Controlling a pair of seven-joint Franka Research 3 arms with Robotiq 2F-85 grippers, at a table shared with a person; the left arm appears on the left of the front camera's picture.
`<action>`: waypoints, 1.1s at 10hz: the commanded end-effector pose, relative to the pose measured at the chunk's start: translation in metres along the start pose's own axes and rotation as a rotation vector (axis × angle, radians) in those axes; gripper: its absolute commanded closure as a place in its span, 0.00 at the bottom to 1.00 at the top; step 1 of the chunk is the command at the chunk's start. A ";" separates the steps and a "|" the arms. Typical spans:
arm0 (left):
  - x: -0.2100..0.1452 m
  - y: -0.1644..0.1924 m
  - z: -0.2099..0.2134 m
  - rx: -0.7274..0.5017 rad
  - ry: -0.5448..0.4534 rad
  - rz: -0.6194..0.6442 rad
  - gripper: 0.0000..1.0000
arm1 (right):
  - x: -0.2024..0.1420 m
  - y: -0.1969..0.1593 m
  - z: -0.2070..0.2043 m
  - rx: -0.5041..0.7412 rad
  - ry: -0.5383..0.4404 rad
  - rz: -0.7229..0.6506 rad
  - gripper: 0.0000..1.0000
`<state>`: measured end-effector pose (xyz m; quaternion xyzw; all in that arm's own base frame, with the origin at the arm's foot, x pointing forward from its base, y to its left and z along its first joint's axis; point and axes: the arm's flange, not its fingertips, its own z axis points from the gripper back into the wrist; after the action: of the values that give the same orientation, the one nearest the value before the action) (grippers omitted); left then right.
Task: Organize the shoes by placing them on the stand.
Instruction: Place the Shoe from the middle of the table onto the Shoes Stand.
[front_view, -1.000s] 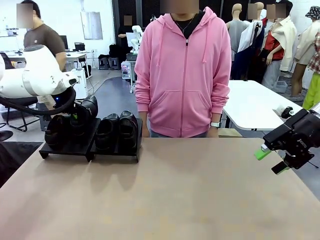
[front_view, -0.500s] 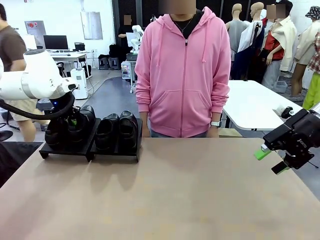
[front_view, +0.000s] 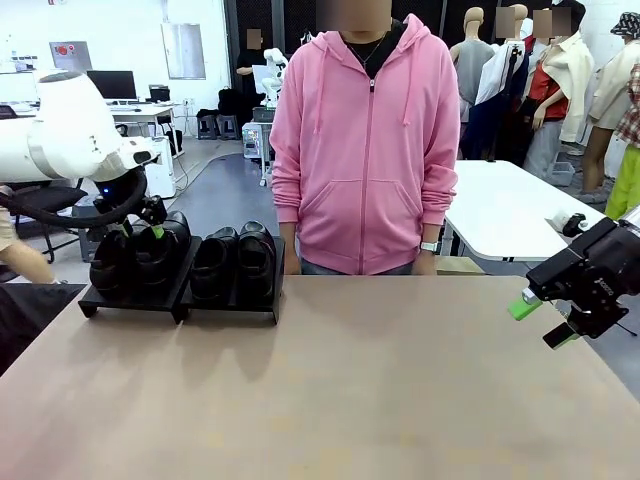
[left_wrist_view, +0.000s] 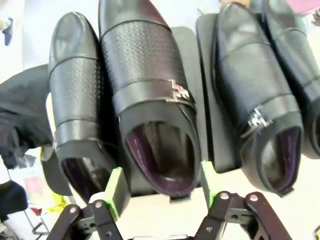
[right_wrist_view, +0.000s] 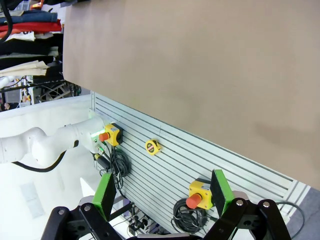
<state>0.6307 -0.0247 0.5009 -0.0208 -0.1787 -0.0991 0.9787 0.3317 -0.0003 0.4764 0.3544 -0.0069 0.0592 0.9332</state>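
The desk (front_view: 360, 390) is a broad, matte tan top, bare across its middle and near side. At its far left corner sits the stand (front_view: 180, 297): two low black platforms side by side, close to the far edge and the left edge. All four shoes (front_view: 190, 262) rest on it, two per platform, toes away from the robot's side in the wrist view, heels at the platforms' near rim.

A person in a pink hoodie (front_view: 367, 150) stands just behind the far edge, arms down, to the right of the stand. Behind them the room is a busy workshop: a white table (front_view: 510, 205) to the right, computer benches at the left, grey floor between.

The left claw (front_view: 137, 229) hangs just above the heels of the left pair, jaws apart with a green pad on either side of the inner shoe's heel (left_wrist_view: 162, 150); they grip nothing that I can see. The right claw (front_view: 545, 320) hovers off the desk's right edge, well apart from everything, spread wide and empty.

From the stand rightward the desk is open all the way to that right edge.
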 end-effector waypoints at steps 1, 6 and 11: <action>-0.034 -0.009 0.033 -0.046 0.004 -0.070 0.00 | 0.002 0.004 0.003 0.011 0.001 -0.017 0.00; -0.205 -0.041 0.141 -0.395 0.049 -0.269 0.00 | 0.002 0.004 0.003 0.011 0.001 -0.017 0.00; -0.288 0.021 0.093 -0.871 -0.122 0.189 0.00 | 0.002 0.004 0.003 0.011 0.001 -0.017 0.00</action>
<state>0.3179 0.0660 0.4959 -0.4109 -0.1458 -0.1099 0.8932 0.3319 -0.0003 0.4760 0.3544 -0.0063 0.0590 0.9332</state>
